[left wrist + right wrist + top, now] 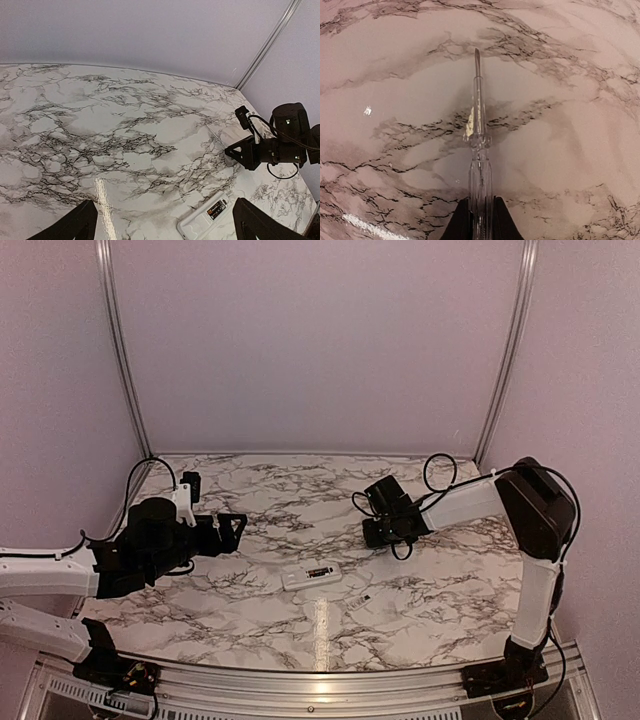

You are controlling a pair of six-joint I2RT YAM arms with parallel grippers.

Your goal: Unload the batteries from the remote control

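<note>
The white remote control point(311, 576) lies flat near the table's middle, its open recess facing up. In the left wrist view the remote control point(200, 225) shows a dark battery point(217, 209) still seated in the recess. A tiny pale flat piece, likely the battery cover, lies loose to the remote's front right. My left gripper point(234, 529) is open and empty, left of the remote and apart from it. My right gripper point(374, 531) is down at the table behind and right of the remote. In its wrist view the right gripper point(481, 222) is shut on a clear-handled screwdriver point(478, 125) that points at bare marble.
The marble table point(270, 490) is bounded by lilac walls with metal posts point(125, 360) at the back corners. The right arm's cables point(435, 472) loop above its wrist. The table's metal front rail point(330, 690) runs along the near edge.
</note>
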